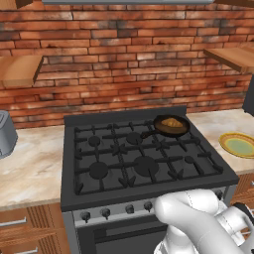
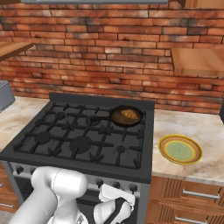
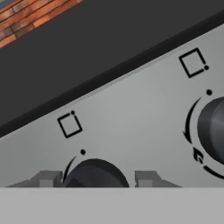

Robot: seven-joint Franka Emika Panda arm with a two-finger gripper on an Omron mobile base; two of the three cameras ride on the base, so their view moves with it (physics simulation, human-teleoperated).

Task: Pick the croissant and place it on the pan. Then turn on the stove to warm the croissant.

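The golden-brown croissant [image 1: 172,122] [image 2: 129,114] lies inside the small dark pan [image 1: 159,129] [image 2: 117,118], which sits on the back right burner of the black stove [image 1: 124,156] [image 2: 78,133]. Low at the stove's silver front panel, my gripper [image 3: 95,178] is open around a dark round knob [image 3: 96,173]. One finger [image 3: 46,179] stands on each side of that knob. A second knob [image 3: 214,127] sits further right on the panel. My white arm bends down in front of the stove in both base views.
A flat yellow-green plate [image 1: 238,145] [image 2: 180,149] rests on the counter right of the stove. A grey appliance [image 1: 6,133] stands on the left counter. Wooden shelves hang on the brick wall, and drawers sit below the counters.
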